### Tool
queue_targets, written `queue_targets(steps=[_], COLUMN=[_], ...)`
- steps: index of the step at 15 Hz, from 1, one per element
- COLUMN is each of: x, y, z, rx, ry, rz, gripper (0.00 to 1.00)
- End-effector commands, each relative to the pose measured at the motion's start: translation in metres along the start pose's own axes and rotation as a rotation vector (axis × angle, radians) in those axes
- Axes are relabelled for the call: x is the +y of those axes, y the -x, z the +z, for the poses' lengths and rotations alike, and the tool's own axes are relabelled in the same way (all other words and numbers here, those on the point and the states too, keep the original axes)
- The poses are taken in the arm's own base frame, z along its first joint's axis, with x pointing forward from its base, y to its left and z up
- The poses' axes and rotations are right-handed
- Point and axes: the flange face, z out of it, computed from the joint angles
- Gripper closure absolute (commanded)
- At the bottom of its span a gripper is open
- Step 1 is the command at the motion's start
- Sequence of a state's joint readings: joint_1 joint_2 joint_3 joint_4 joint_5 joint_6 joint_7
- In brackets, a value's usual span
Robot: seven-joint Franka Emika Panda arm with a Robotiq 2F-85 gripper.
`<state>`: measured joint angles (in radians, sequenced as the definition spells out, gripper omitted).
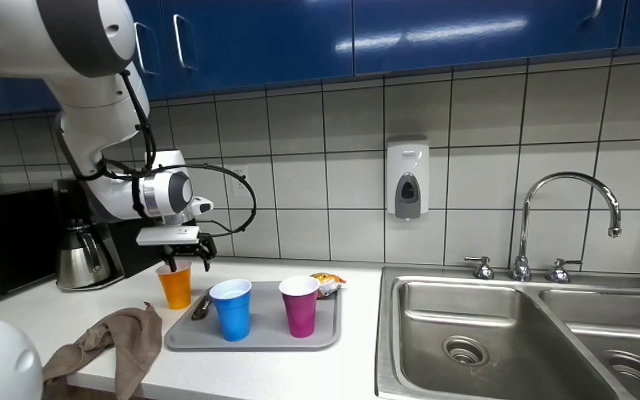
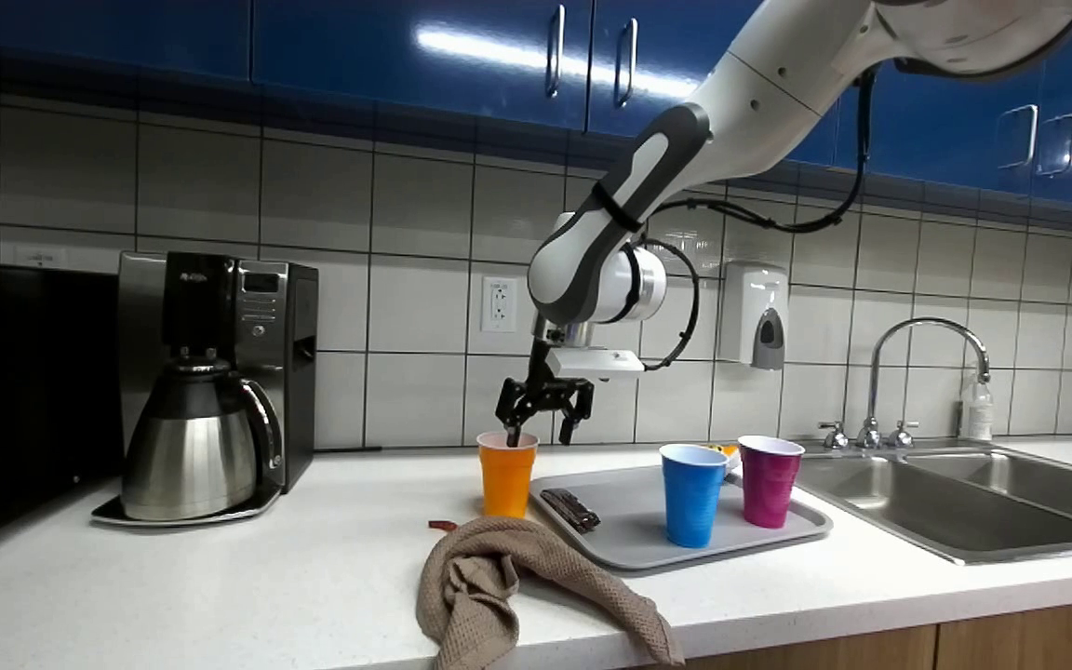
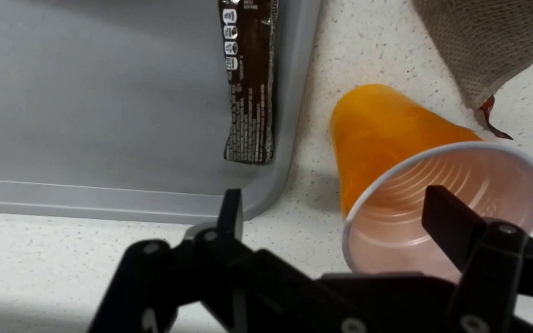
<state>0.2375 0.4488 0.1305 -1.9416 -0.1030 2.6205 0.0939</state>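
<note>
My gripper [image 1: 189, 265] is open above the counter; it also shows in an exterior view [image 2: 540, 435] and in the wrist view [image 3: 331, 199]. Its nearest thing is an upright orange cup [image 2: 505, 486] with a pale inside. The cup also shows in an exterior view [image 1: 176, 291] and the wrist view [image 3: 377, 125]. One finger reaches into the cup's mouth; the other is outside, between cup and tray. Nothing is held. I cannot tell whether the inner finger touches the cup wall. A brown wrapped bar [image 3: 250, 92] lies on the grey tray [image 3: 132, 115] beside the cup.
The tray bears a blue cup [image 1: 232, 314], a magenta cup [image 1: 300, 311] and an orange packet [image 1: 328, 284]. A brown towel [image 2: 499, 577] hangs over the counter edge near a small red item [image 2: 443, 525]. A coffee maker [image 2: 201, 447] and a sink [image 1: 464, 328] flank them.
</note>
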Motion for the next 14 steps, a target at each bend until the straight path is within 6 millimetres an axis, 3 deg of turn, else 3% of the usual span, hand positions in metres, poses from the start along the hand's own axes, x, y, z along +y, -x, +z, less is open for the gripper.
queue_targets(steps=[1, 5, 6, 8, 14], x=[-0.0041, -0.0082, -0.0091, -0.0105, -0.0104], y=[-0.0111, -0.0132, -0.0136, -0.0138, -0.0133], z=[0.0044, 0.0061, 0.0053, 0.0033, 0.0026], rx=[0.007, 0.009, 0.013, 0.017, 0.016], ry=[0.018, 0.013, 0.01, 0.007, 0.006], rz=[-0.033, -0.043, -0.045, -0.046, -0.042], gripper=[0.0, 0.02, 0.26, 0.31, 0.79])
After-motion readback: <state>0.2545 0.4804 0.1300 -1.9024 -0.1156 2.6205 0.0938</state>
